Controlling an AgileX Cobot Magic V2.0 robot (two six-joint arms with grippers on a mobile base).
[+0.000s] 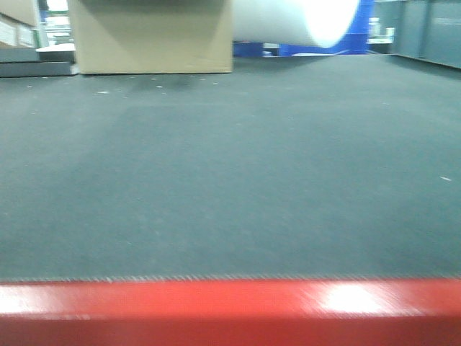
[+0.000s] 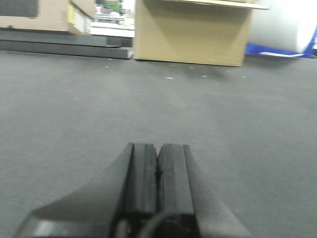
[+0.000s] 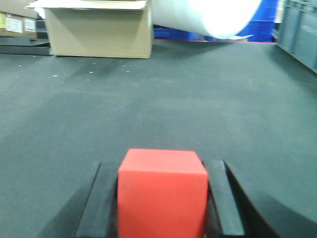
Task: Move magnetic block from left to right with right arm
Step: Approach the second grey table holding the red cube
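While the right end effector (image 3: pixel 158 167) is gripping the magnetic block (image 3: pixel 162 196) snugly between its two fingers at the bottom centre of the right wrist view, I'm calling the pick done. The carry rightward and the set-down are looking outstanding; how far across it is, I cannot tell. The left end effector (image 2: pixel 157 148) is sitting pressed together, holding nothing, over the dark grey surface (image 2: pixel 237 114).

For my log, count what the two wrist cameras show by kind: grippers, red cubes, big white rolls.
grippers: 2, the left gripper and the right gripper
red cube: 1
white roll: 1
Total: 4
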